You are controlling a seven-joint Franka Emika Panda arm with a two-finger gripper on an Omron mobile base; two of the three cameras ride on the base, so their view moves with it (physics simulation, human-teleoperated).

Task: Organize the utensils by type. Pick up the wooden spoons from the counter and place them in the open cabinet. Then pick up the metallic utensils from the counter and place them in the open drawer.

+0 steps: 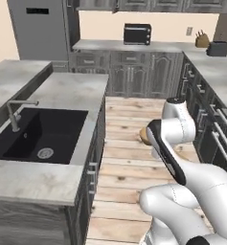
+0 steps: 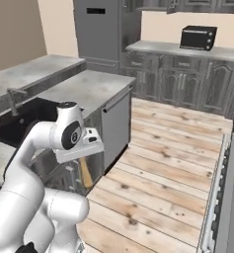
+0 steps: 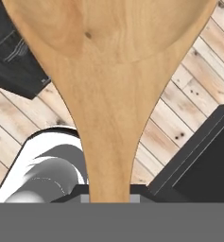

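A wooden spoon (image 3: 108, 80) fills the hand view, its oval bowl at the top and its neck running down between my gripper's (image 3: 109, 194) jaws, which are shut on it. My hand hangs over the plank floor in the aisle beside the island. From the left base view a sliver of the spoon's bowl (image 1: 144, 135) shows behind my forearm. In the right base view its orange-brown handle (image 2: 86, 174) hangs below my hand. The grey marbled counter (image 1: 72, 91) of the island lies to my left. The metallic utensils, the open cabinet and the open drawer are out of view.
A black sink (image 1: 38, 134) with a tap (image 1: 13, 115) is set in the island. Low cupboards (image 1: 134, 72) line the back wall under a toaster oven (image 1: 137, 33), beside a fridge (image 1: 40, 28). More cupboards (image 1: 201, 105) run along the right. The wooden floor (image 2: 173, 163) lies between.
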